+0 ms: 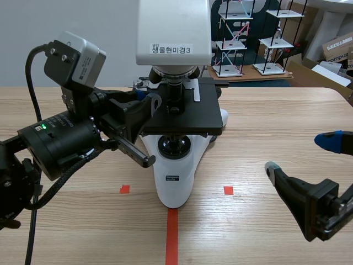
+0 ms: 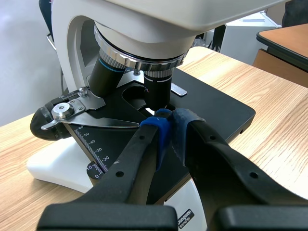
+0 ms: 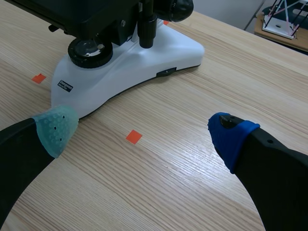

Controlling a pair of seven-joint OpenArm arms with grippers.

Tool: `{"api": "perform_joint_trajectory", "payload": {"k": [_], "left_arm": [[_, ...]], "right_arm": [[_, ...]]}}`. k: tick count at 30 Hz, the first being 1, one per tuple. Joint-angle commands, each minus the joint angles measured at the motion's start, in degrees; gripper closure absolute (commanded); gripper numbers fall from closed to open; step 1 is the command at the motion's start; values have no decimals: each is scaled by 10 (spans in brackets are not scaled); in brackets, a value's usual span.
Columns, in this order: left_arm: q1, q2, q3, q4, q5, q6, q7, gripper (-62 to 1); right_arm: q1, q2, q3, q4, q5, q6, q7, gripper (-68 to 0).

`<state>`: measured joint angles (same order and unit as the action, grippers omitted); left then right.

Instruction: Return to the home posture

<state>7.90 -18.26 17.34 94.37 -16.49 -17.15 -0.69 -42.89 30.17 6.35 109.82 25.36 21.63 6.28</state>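
A white microscope with a black stage stands at the table's middle. My left gripper is at the stage's left edge. In the left wrist view the left gripper is shut, its blue pads meeting with nothing seen between them, just short of the objective lens over the stage. My right gripper hangs open above the table, right of the microscope. The right wrist view shows the right gripper wide open over bare wood, the microscope base ahead of it.
The slide-holder arm and knob sit on the stage beside my left fingers. Orange-red tape marks lie on the table in front of the microscope. Wire racks and cardboard boxes stand beyond the far edge.
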Motion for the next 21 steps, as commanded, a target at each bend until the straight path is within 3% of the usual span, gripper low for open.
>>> {"api": "perform_joint_trajectory", "payload": {"k": [1, 15, 21], "left_arm": [[-5, 3, 1, 11, -3, -1, -12, -25], [5, -1, -4, 12, -3, -1, -14, -26], [64, -26, -49, 14, -3, -2, -71, -28]], "right_arm": [[0, 6, 7, 8, 8, -2, 9, -595], [0, 6, 7, 8, 8, -2, 9, -595], [0, 6, 7, 8, 8, -2, 9, -595]]}}
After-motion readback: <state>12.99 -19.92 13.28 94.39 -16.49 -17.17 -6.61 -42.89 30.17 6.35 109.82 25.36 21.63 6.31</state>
